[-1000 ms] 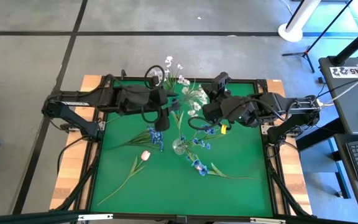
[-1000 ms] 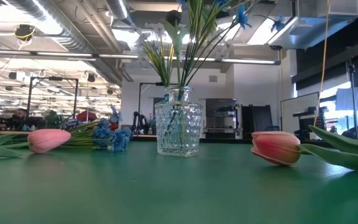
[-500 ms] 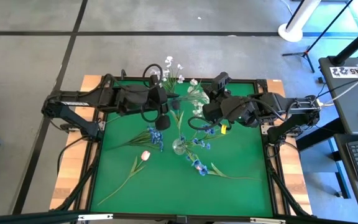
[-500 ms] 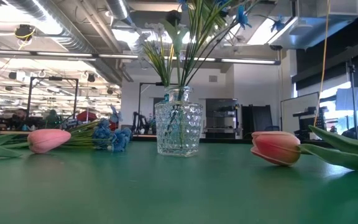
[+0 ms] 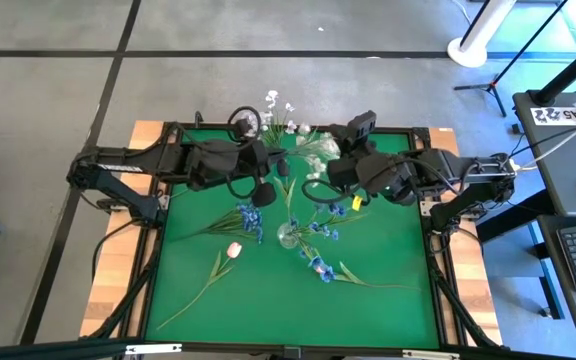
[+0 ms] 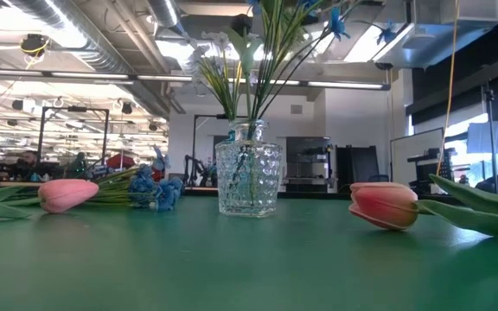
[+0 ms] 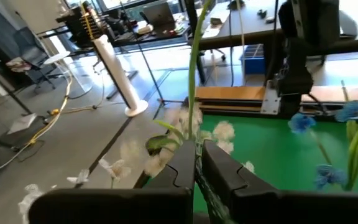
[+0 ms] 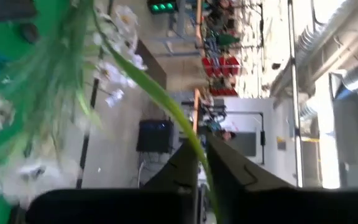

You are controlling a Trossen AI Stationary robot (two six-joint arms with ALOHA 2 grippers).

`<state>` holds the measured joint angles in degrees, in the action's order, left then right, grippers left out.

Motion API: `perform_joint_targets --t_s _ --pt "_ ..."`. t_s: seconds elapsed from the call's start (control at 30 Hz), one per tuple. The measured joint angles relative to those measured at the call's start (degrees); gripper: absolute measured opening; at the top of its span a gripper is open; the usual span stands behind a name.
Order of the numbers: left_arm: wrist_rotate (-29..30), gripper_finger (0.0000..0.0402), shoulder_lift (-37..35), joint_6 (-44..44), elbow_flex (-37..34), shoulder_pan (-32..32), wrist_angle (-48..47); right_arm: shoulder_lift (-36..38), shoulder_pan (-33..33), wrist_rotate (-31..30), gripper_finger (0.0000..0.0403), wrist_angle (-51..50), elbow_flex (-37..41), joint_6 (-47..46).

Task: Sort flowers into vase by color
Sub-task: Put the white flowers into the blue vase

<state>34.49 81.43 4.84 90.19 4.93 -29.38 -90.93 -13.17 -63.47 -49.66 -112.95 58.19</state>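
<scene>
Holding white flowers, both arms hang near the top middle of the high view, above the far side of the green surface [image 5: 388, 310]. The left claw [image 7: 196, 163] is squeezed tight on a thin green stem [image 7: 192, 74], and white blossoms [image 7: 166, 149] show just past its fingers. The right claw [image 8: 202, 160] is pinched on a long green leaf [image 8: 148, 90], with a bunch of white flowers [image 8: 114, 68] close by. From above, the white flowers [image 5: 303, 145] sit between the two claws, near the top edge of the surface. The glass vase [image 6: 249, 177] stands in the middle of the low view and already has blue flowers [image 5: 318, 228] in it. One pink tulip [image 6: 66, 193] lies left of the vase, beside a loose blue sprig [image 6: 154, 192]. Another pink tulip [image 6: 385, 205] lies on the right. A second vase can be seen behind the first. To do this step well, I think each claw should keep a firm hold low on its stem and move slowly. The stems are thin and bendy, so a fast swing could make them flop or slip. The white bunch should stay high above the vase, or it may knock it over.
</scene>
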Motion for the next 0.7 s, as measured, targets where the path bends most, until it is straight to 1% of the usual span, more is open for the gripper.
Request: perform_joint_targets --t_s 0.17,0.3,0.37,0.43,0.5,0.57,0.6,0.63,0.7 --pt "6.3 0.0008 -0.2 0.6 0.0 0.5 0.1 0.0 -0.8 -2.3 0.0107 -2.3 0.0 -0.7" --pt "11.3 0.0008 -0.9 1.8 0.0 0.5 1.8 0.0 -1.9 -4.3 0.0162 -3.6 0.0 -5.8" --pt "12.0 0.0008 -1.7 2.4 0.0 0.5 3.0 0.2 -2.1 -5.6 0.0184 -4.2 0.0 -8.7" --pt "12.5 0.0008 -2.6 3.0 0.0 0.5 4.4 1.0 -3.1 -5.5 0.0199 -5.2 0.0 -11.9" --pt "13.3 0.0008 -3.3 3.3 0.0 0.5 4.9 2.0 -3.4 -3.6 0.0209 -5.6 0.0 -15.8" --pt "14.1 0.0008 -3.9 3.3 0.0 0.5 4.8 3.2 -3.4 -0.1 0.0212 -6.6 0.0 -20.6" --pt "14.8 0.0008 -4.3 3.3 0.0 0.5 4.9 3.8 -3.4 2.7 0.0213 -7.1 0.0 -24.0" --pt "15.6 0.0008 -4.7 3.3 0.0 0.5 5.2 4.4 -3.3 6.8 0.0213 -8.2 0.0 -28.0" --pt "16.4 0.0008 -5.0 3.3 0.0 0.5 6.8 5.3 -2.1 16.3 0.0213 -9.6 0.0 -35.9"
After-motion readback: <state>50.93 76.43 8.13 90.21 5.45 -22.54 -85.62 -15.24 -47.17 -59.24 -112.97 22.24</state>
